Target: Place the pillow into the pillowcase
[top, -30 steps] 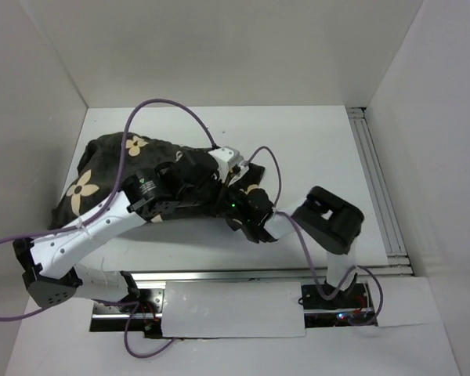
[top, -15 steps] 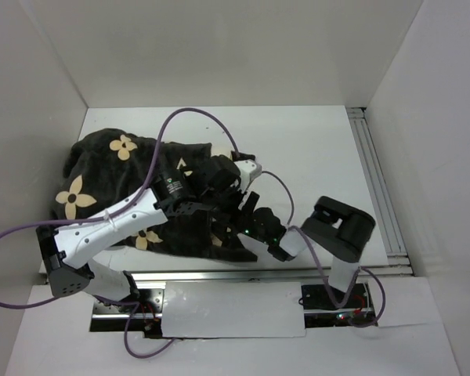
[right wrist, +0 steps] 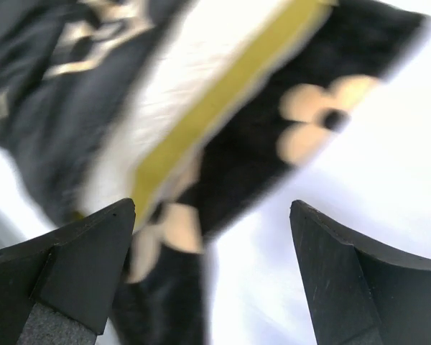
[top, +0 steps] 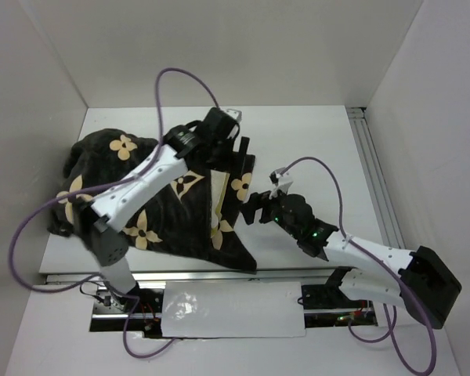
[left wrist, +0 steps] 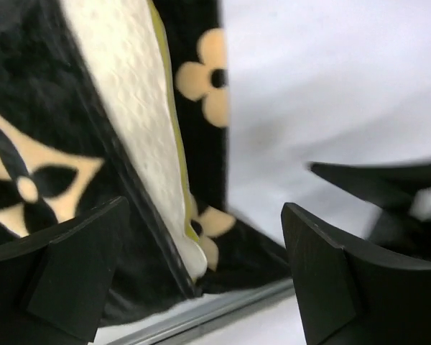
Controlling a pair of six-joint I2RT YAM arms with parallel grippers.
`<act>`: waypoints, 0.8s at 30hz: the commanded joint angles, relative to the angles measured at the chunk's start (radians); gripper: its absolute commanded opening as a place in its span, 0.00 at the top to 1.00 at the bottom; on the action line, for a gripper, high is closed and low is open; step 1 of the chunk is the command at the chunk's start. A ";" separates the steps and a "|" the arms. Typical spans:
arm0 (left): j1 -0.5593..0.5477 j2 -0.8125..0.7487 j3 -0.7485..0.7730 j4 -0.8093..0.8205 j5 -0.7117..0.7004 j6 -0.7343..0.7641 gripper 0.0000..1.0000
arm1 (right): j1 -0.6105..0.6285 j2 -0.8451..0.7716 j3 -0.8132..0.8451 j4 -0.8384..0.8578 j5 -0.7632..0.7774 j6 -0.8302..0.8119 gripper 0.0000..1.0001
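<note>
**Pillow edge exposed at the mouth, and neither gripper holds anything**

The white table (top: pixel 313 141) carries the whole load. The pillowcase (top: pixel 172 227) sprawls from the left of the overhead view down to the lower centre. Its pointed corner lies right at the table's front rail, so a tug toward the bottom of the frame could, I judge, drag that corner over the edge.

The pillow (left wrist: pixel 126 100) is mostly inside the case. Only a cream strip with its pale yellow edge (right wrist: pixel 223 100) shows, running down the open side of the case near the middle of the overhead view. The mouth looks flat and collapsed, with dark plush both over and under the strip. A pinch taken there may therefore catch the pillow together with a layer of the case. Pulling would then haul the pillow out, or bunch the fabric against it, rather than draw the case over it.

The left gripper (top: pixel 241 153) hovers at the upper end of the open side, its fingers (left wrist: pixel 72 266) spread wide with nothing between them. The right gripper (top: pixel 254 207) sits just beside the same side lower down, fingers (right wrist: pixel 359 280) likewise wide apart and empty. Nothing pins the case, so a one-sided push would likely slide the whole bundle across the smooth surface. The two grippers also stand near each other, and reaching for the same stretch of hem risks a knock.

The purple cable (top: pixel 158 94) loops high over the left arm and could catch on the wrist during a long sweep.
</note>
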 commanded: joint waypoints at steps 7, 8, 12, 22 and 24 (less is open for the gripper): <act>0.063 0.431 0.326 -0.272 -0.267 -0.016 0.00 | -0.225 0.043 0.137 -0.291 -0.117 0.053 0.23; 0.072 0.444 0.326 -0.285 -0.286 -0.027 0.00 | -0.237 0.056 0.137 -0.291 -0.130 0.062 0.25; 0.081 0.442 0.242 -0.316 -0.344 -0.062 0.00 | -0.282 0.083 0.137 -0.255 -0.208 0.062 0.25; 0.122 0.550 0.212 -0.377 -0.443 -0.128 0.50 | -0.244 0.231 0.199 -0.138 -0.309 -0.039 0.21; 0.136 0.560 0.237 -0.377 -0.412 -0.128 0.95 | -0.219 0.279 0.243 -0.138 -0.309 -0.076 0.21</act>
